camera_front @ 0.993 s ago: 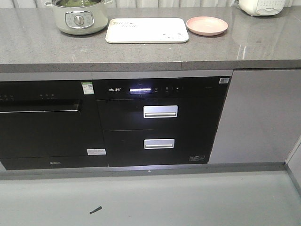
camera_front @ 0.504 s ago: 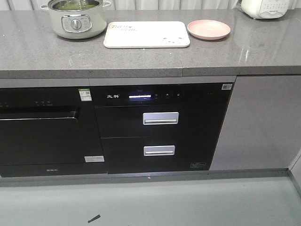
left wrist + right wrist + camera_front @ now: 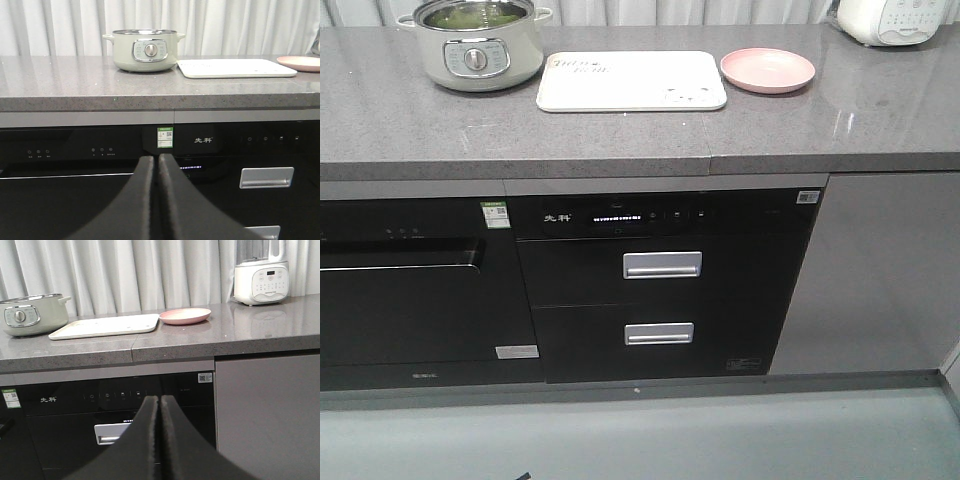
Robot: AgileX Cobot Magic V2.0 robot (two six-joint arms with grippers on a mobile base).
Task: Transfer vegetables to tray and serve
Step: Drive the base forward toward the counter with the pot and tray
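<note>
Both hands (image 3: 156, 162) (image 3: 160, 402) low; vegetables (image 3: 475, 16) up in pot (image 3: 480, 60).

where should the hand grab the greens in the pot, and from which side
Probably from straight above: the vegetables lie inside the pot, whose walls block any sideways approach; only its open top exposes them. Pinch the topmost leaves near the middle; no rib or stem can be made out.
</note>
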